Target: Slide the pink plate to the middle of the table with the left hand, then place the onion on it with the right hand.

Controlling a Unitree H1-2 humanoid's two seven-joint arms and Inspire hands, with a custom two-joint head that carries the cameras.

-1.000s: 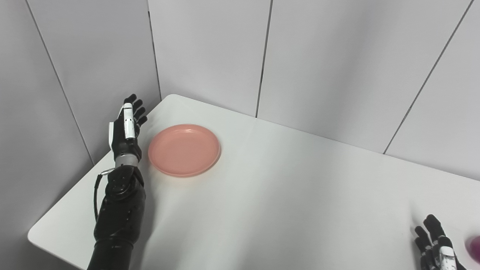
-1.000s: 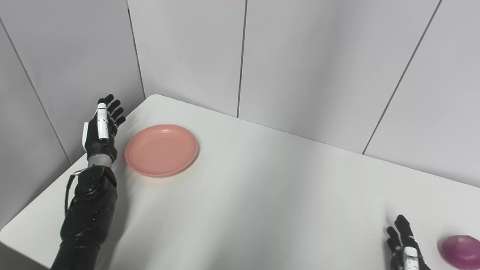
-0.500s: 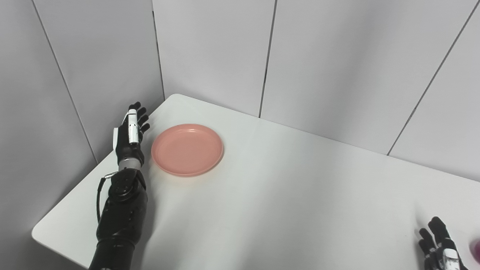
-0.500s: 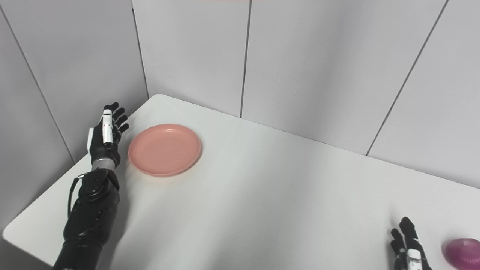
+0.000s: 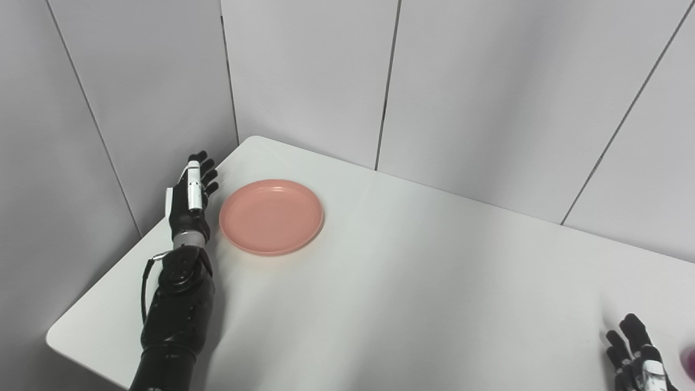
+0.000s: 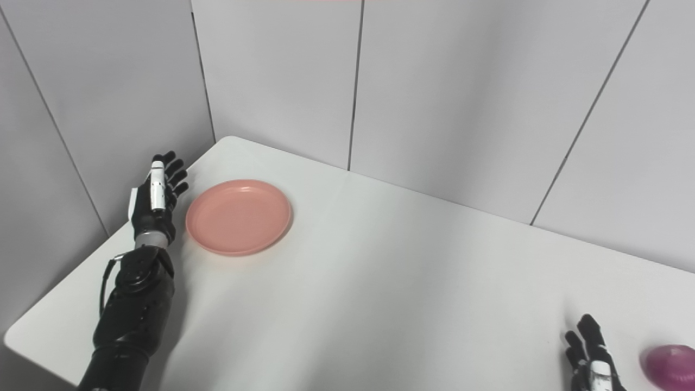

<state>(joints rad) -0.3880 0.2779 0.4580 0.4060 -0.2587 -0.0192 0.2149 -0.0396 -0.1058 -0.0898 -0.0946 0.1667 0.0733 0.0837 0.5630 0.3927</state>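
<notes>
A round pink plate (image 5: 271, 216) lies flat on the white table (image 5: 412, 282) near its far left corner. My left hand (image 5: 190, 196) stands edge-on just to the left of the plate, fingers straight and apart, holding nothing; a narrow gap shows between hand and rim. My right hand (image 6: 592, 361) is at the bottom right, cut off by the picture's edge, fingers spread, empty. A purple onion (image 6: 670, 365) rests on the table just to the right of that hand, not touched.
Grey panelled walls close in behind the table and along its left side, close to my left hand. The table's rounded near-left corner (image 5: 57, 342) lies to the left of my left forearm.
My left hand has come down a little. The camera shifted slightly at first. Plate, onion and right hand have stayed put.
</notes>
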